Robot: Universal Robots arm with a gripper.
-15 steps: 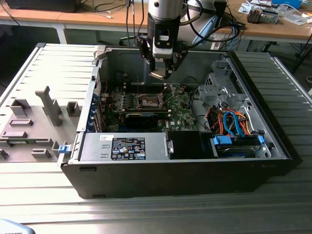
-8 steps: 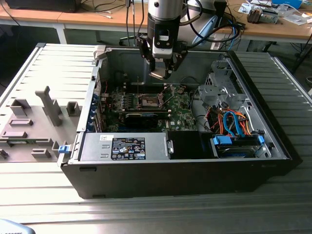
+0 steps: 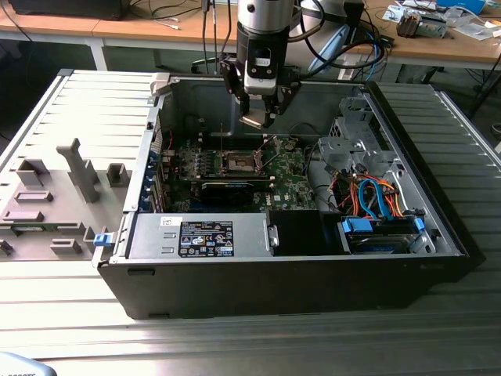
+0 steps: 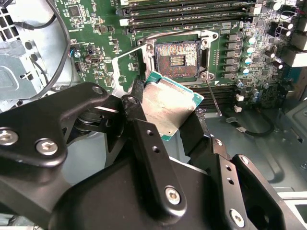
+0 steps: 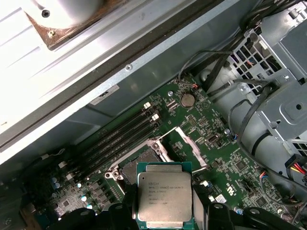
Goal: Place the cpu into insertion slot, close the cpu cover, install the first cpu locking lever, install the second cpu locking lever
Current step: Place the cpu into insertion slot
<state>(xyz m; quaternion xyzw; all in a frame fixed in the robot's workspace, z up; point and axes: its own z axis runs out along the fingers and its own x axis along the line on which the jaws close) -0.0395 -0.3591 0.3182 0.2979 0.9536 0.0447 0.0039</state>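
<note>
Clearly, the cpu (image 5: 164, 194), a flat square chip with a dull silver top and green edge, is pinched at its sides by the tool (image 3: 257, 117), above the bare insertion slot (image 4: 176, 60). The cpu cover (image 5: 192, 148) stands raised beside the slot. A ribbed grey tabletop (image 3: 235, 345) carries the open computer case (image 3: 274, 290), which holds the green motherboard (image 3: 297, 184) and orange and blue cables (image 3: 376, 200).

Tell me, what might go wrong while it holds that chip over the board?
The cpu is pinched only by its edges in the jaws above the insertion slot; it could slip and fall onto the exposed contacts. Coming down skewed, it might not seat. The open cpu cover beside the slot could get bumped.
</note>
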